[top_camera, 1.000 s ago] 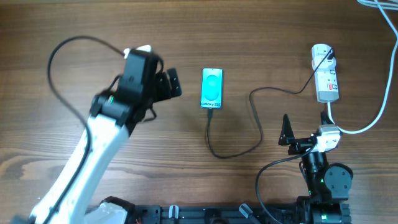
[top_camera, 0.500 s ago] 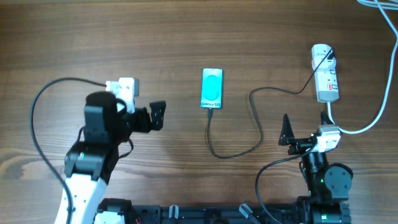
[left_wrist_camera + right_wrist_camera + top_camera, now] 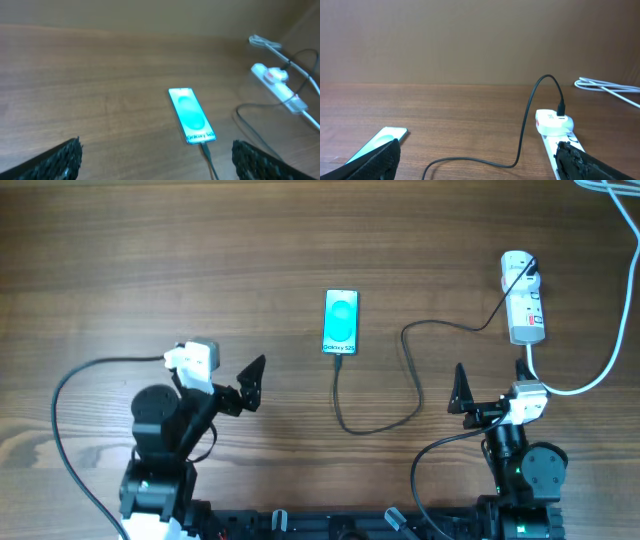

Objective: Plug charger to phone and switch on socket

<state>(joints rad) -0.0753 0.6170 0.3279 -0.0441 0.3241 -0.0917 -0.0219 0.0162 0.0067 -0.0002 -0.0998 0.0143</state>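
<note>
A brown wooden table (image 3: 120,240) fills the view from above. The left gripper (image 3: 157,167) has its 2 jaws spread wide and empty, high over the front-left wood and facing the phone (image 3: 341,321). The right gripper (image 3: 477,167), front-right, also has its jaws wide apart and holds nothing. The phone lies flat mid-table, cyan screen up. The charger (image 3: 335,390) meets the phone's near edge, loops across the wood between the 2 grippers, and climbs to a white plug (image 3: 516,264) on the socket (image 3: 527,315) at far right. A thick white cord (image 3: 600,378) curves just beside the right wrist.
</note>
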